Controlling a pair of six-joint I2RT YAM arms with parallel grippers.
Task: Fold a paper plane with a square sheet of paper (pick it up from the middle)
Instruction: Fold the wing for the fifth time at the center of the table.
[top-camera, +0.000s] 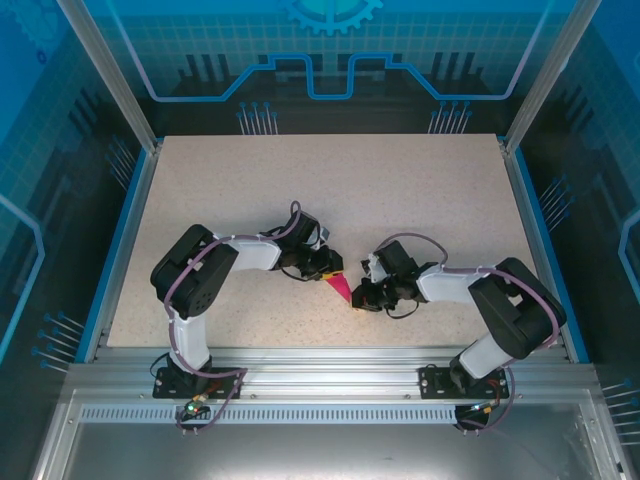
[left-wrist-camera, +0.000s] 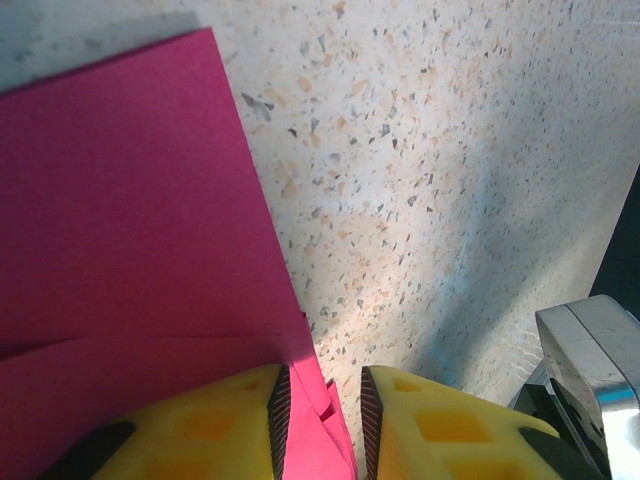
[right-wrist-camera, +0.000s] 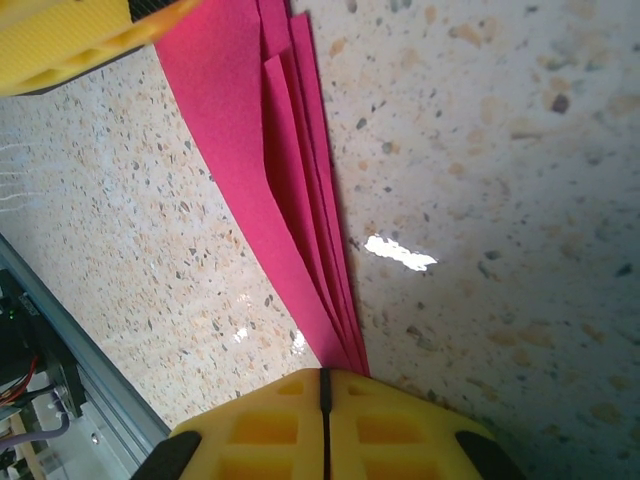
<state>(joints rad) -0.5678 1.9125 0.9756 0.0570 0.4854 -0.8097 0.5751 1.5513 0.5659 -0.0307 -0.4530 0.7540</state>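
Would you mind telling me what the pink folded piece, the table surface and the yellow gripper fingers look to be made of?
The paper plane looks like thin matte magenta paper: sharp creases and stacked layered edges. The table seems a speckled stone-look laminate or composite, fairly smooth, with small glints. The yellow fingers appear to be moulded or printed plastic with recessed pockets; the exact plastic cannot be told.

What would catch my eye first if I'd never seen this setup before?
Probably the bright magenta-pink paper, folded into narrow layers, at the middle of the speckled table between the two arms. The left gripper has the folded edge of it between its yellow fingers. The right gripper is shut at the paper's pointed end.
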